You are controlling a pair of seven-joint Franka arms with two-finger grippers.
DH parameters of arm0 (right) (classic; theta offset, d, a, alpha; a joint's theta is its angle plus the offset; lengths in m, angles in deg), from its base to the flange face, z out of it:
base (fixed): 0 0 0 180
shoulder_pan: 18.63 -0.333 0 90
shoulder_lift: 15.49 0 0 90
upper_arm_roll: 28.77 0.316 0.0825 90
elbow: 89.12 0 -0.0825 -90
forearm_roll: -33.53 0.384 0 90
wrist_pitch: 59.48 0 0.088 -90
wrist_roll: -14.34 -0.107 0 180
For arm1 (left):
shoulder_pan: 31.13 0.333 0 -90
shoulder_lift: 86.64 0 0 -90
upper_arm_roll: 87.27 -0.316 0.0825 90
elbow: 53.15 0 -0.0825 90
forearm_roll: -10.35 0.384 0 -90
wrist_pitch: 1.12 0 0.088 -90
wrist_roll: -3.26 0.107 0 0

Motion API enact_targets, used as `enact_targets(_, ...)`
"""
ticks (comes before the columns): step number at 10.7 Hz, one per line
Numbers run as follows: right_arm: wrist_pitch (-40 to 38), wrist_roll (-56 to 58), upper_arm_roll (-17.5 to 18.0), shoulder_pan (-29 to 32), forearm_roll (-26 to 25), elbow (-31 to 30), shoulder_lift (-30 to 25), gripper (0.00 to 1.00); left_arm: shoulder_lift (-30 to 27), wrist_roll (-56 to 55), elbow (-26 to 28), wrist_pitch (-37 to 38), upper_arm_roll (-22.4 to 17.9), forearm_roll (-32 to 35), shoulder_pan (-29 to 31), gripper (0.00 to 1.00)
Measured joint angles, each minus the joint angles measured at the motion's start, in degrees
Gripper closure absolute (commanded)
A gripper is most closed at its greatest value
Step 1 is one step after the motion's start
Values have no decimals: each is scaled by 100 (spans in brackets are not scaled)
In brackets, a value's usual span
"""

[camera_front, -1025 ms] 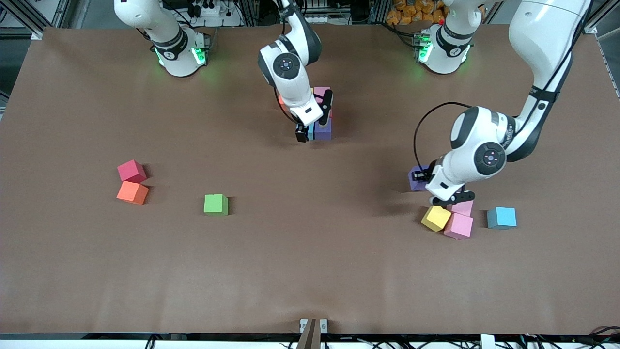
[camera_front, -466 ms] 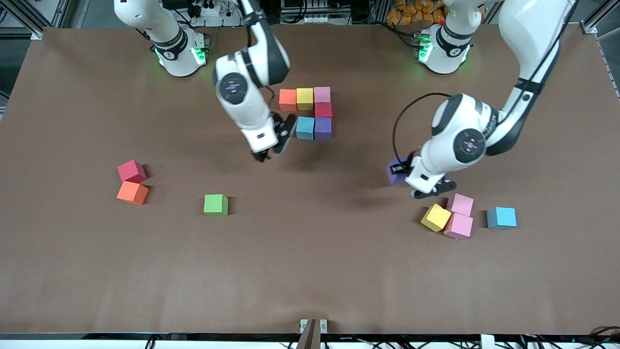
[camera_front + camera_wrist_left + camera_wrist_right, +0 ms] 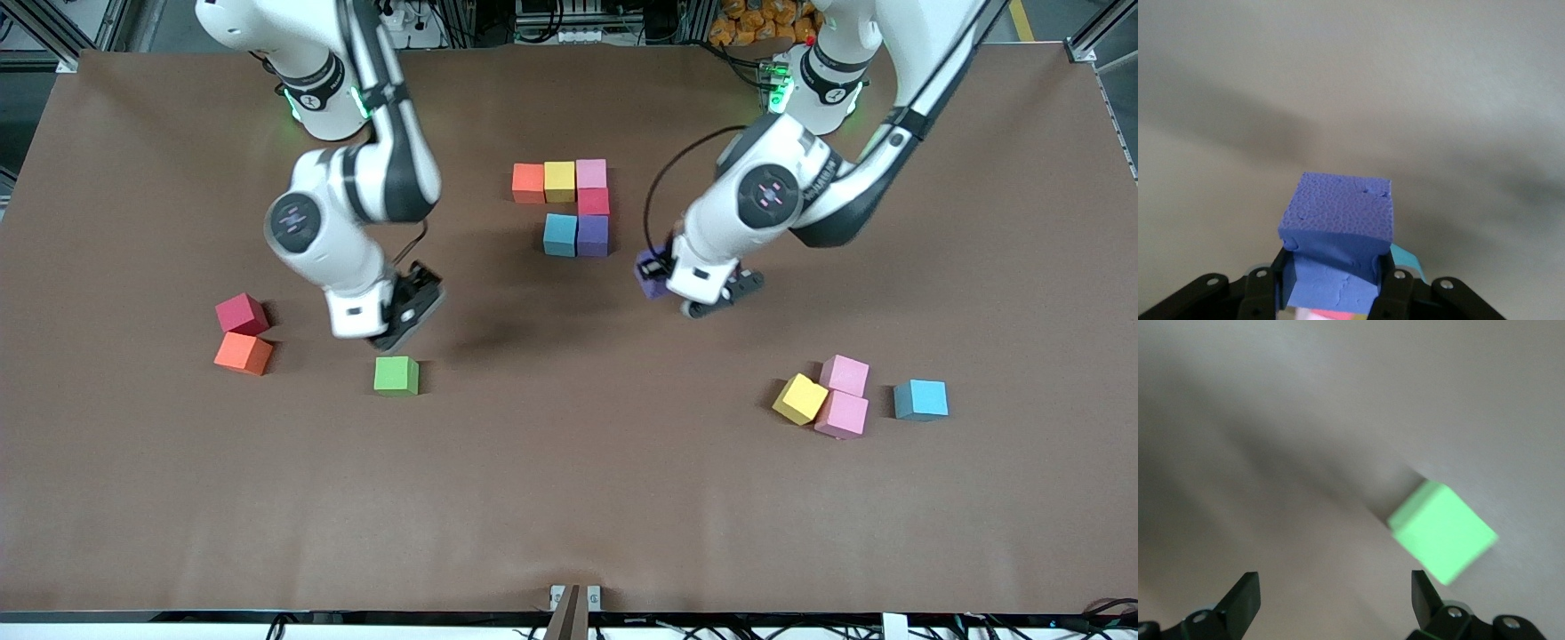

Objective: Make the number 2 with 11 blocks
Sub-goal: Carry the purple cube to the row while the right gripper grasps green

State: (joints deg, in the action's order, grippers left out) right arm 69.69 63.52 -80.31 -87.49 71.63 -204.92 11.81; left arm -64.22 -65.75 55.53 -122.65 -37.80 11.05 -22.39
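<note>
My left hand (image 3: 660,277) pinches a light, squashy purple block (image 3: 1337,233) by opposite flat faces beside the number 2 (image 3: 569,209), while my right hand (image 3: 404,313) hangs wide above the green block (image 3: 396,375).

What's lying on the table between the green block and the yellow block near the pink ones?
Nothing: between the green block and the yellow block the front view shows only bare brown table.

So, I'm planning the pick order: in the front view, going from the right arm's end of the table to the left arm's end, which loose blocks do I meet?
orange block → green block → yellow block → light blue block. Left out because they overlap their neighbours: crimson block, pink blocks.
</note>
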Motion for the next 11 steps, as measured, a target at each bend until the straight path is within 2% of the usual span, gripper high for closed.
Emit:
enact_targets(2,120,-95,814,1221,13,127,-7,0,3,-1035,-134,1,236,-2,-152,57)
enact_targets(4,90,-753,1649,2283,16,357,14,0,20,-2009,-306,-1,270,-2,-604,55)
enact_targets(5,156,-1252,1845,2494,16,424,41,0,33,-2411,-393,-7,267,-2,-804,55)
enact_targets(8,836,-2640,2203,2517,13,483,224,0,284,-3613,-727,-74,246,-7,-1195,55)
enact_targets(11,1376,-3093,2356,2515,13,484,643,0,686,-4755,-891,-525,194,-7,-1472,55)
